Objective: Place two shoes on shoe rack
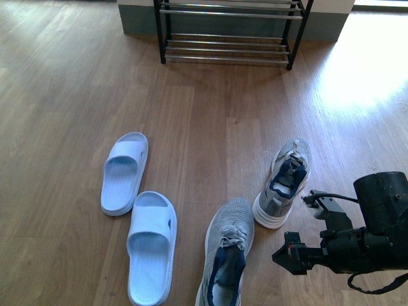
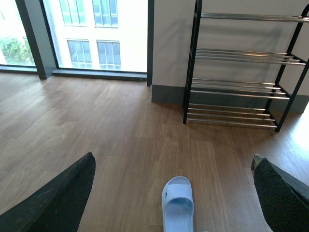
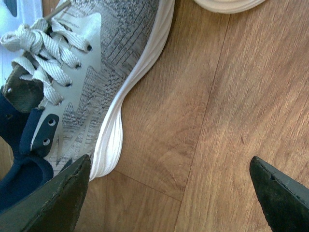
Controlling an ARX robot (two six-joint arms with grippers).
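Grey knit shoe (image 3: pixel 111 63) lies mostly outside the right gripper (image 3: pixel 169 159), whose fingers are spread, so closing could merely clip its sole

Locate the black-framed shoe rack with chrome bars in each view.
Front view: black metal-framed shoe rack with chrome bar shelves, top centre, cut by the top edge.
Left wrist view: the rack stands against the white wall, beyond the pale blue slide sandal.
Right wrist view: not in it.
Shared landmark: brown wooden plank floor, in all three.
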